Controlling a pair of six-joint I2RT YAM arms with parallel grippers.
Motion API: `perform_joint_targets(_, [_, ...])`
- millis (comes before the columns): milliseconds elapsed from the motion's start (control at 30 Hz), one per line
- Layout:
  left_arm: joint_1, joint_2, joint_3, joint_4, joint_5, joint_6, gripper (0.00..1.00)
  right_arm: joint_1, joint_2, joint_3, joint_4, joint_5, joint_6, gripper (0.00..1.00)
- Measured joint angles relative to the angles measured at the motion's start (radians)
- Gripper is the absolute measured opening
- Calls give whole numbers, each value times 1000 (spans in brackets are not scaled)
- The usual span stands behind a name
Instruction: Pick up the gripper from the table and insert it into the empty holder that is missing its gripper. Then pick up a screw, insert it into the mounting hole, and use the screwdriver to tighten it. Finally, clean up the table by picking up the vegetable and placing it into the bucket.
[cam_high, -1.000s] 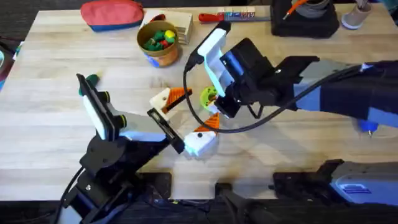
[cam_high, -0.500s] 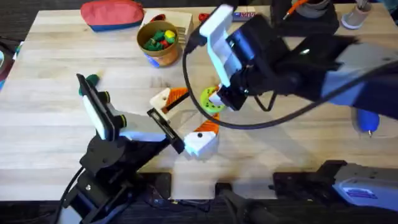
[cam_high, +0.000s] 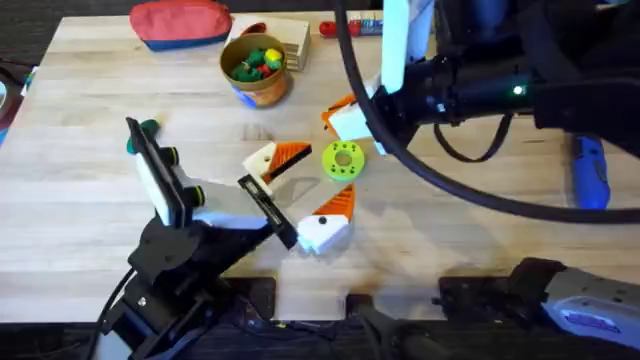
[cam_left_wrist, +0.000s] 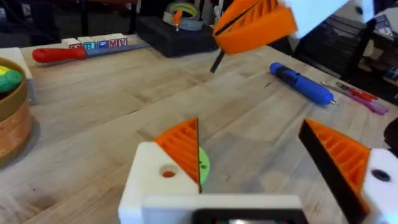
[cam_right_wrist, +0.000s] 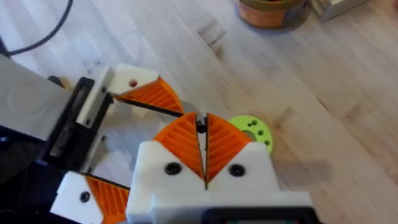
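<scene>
- Right gripper (cam_right_wrist: 204, 149) is pinched shut on a small dark screw (cam_right_wrist: 200, 127); a slip drops it beside the lime disc (cam_high: 343, 160).
- Left gripper (cam_left_wrist: 273, 155) rests wide, empty, near that disc; nudging it misaligns the mounting hole.

Robotics lab or workshop bench: pale wood tabletop (cam_high: 90, 215) with black arm bases clamped along the bottom edge, cables looping across. Blue screwdriver (cam_high: 588, 172) at right, red-handled tool (cam_high: 352, 25) at top, bucket (cam_high: 256, 68) of toy pieces (upper middle), red pouch (cam_high: 180, 23) upper left.
</scene>
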Motion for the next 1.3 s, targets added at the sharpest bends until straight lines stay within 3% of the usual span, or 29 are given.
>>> perform_joint_targets(233, [0, 0, 0, 5, 86, 78, 987, 81, 0, 0, 2, -34, 78, 3])
perform_joint_targets(567, [0, 0, 0, 7, 146, 103, 988, 176, 0, 0, 59, -46, 132, 3])
perform_joint_targets(1300, [0, 0, 0, 8, 163, 105, 987, 184, 96, 0, 104, -31, 140, 3])
